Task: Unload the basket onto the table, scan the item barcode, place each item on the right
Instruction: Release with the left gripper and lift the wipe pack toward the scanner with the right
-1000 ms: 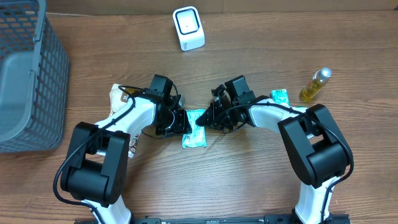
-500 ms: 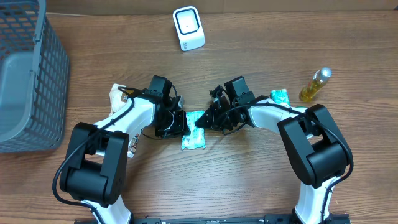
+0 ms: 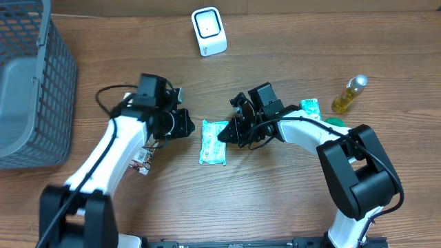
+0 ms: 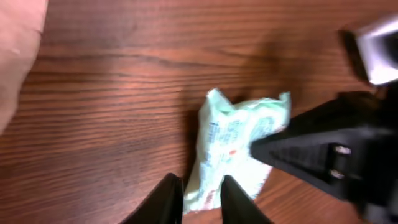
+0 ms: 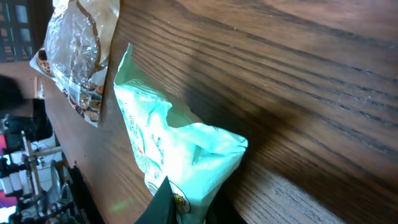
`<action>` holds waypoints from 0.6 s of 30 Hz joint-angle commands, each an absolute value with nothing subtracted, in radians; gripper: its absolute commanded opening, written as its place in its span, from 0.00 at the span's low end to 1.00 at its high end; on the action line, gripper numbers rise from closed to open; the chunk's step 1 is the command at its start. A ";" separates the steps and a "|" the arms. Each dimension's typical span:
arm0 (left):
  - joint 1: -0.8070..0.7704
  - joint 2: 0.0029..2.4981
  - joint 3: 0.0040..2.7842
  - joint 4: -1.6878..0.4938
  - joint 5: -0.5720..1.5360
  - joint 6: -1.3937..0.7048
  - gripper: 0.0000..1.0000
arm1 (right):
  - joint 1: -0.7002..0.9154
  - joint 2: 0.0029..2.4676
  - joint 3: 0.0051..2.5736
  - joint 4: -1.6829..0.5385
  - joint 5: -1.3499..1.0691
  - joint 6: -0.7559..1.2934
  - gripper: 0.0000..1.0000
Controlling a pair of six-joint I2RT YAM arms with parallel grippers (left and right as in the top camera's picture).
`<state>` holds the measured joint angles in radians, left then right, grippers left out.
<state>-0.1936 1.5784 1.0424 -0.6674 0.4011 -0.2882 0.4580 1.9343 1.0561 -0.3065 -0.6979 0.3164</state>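
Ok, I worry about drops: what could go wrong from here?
The right claw pinches only an edge of the green packet, so it may slip when lifted. It is crumpled, which might hide the barcode from the scanner. The left claw is off it, giving no support.

Grey basket (image 3: pixel 58 79) top-L; yellow bottle (image 3: pixel 349 94) far R; clear snack pkt (image 5: pixel 78 50) on table (image 3: pixel 275 200).

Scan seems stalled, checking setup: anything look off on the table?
The green packet lies crumpled on the table, its edge pinched by the shut right gripper, well short of the scanner at the far edge. Nothing looks spilled or torn.
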 commanded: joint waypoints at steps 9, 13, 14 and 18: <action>-0.194 1.590 1.046 -0.783 0.184 -0.276 0.73 | 0.453 1.884 1.064 -0.310 -0.687 0.286 0.04; -0.189 1.590 1.046 -0.793 0.033 -0.346 1.00 | 0.456 1.850 1.110 -0.394 -0.623 0.248 0.04; -0.183 1.590 1.046 -0.788 -0.002 -0.355 1.00 | 0.458 1.839 1.127 -0.431 -0.598 0.221 0.04; -0.128 1.589 1.046 -0.731 -0.063 -0.363 1.00 | 0.467 1.809 1.182 -0.532 -0.562 0.110 0.04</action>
